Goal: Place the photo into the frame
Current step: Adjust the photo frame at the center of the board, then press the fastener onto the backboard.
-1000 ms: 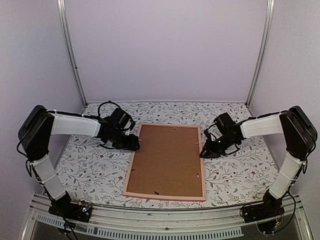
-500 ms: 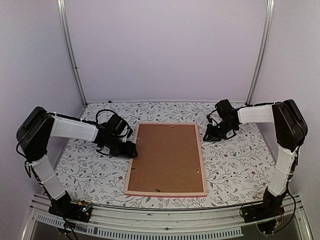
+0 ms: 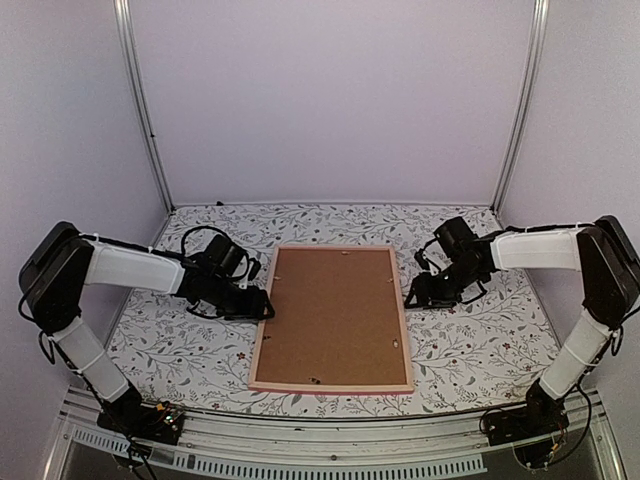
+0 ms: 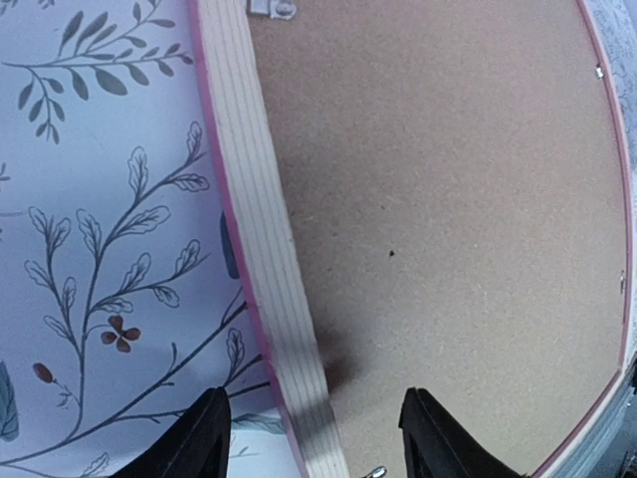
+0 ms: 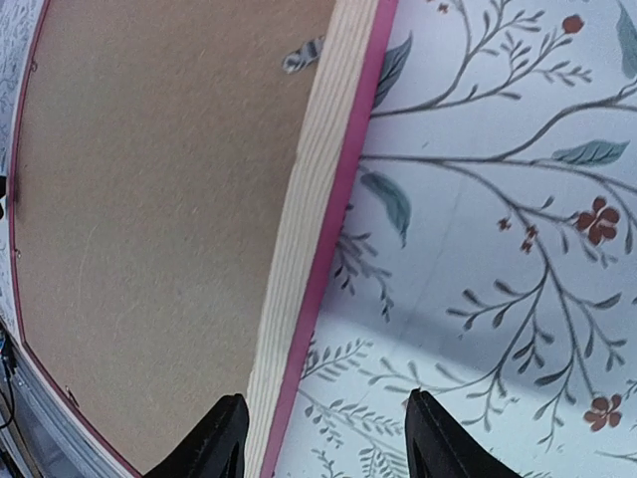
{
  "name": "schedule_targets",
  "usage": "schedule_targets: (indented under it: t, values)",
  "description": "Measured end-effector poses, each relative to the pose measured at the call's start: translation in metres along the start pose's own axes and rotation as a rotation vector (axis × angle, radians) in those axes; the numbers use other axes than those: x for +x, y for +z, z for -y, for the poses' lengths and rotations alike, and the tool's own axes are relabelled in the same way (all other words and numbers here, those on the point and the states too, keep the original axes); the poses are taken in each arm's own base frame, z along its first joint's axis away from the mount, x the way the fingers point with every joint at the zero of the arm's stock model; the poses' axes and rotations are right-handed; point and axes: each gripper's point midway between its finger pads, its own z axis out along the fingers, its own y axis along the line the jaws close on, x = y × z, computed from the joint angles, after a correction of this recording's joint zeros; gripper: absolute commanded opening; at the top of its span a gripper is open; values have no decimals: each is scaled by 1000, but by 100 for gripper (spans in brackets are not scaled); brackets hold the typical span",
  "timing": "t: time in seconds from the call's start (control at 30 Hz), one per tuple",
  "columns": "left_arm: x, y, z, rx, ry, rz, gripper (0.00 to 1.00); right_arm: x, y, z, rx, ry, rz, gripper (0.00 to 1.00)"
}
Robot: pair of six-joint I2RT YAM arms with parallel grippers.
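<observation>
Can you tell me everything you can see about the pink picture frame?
The frame is a big rectangle with thin pink rails, pale striped wood on their backs. It lies flat, back up, on the flowery table, so a brown board fills it, small metal tabs near its edges. The left gripper and right gripper stand open, one astride each long rail; I cannot tell if they touch it.

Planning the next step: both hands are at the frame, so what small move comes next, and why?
Probably move the right hand toward the front along its rail: the left hand and right hand stand open astride the side rails of the frame, gripping nothing, and it lies brown back up.
</observation>
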Motion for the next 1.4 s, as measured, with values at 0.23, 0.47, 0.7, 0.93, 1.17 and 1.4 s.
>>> schedule_targets:
  t: [0.23, 0.47, 0.7, 0.93, 1.17, 1.4]
  values:
    - [0, -4, 6, 22, -4, 20, 63, 49, -5, -29, -41, -29, -50, 67]
    - [-1, -4, 4, 6, 0, 32, 64, 70, -2, -50, -44, -56, -79, 66]
    - [-3, -4, 3, 2, 2, 38, 66, 82, 12, -48, 20, -67, -106, 62]
    - [-3, -4, 3, -1, 3, 40, 66, 82, 21, -45, 66, -74, -118, 60]
    - [-3, -4, 3, -1, 3, 41, 67, 80, 23, -46, 81, -84, -112, 52]
    - [-2, -5, 3, -1, 4, 42, 67, 78, 23, -43, 103, -90, -100, 44]
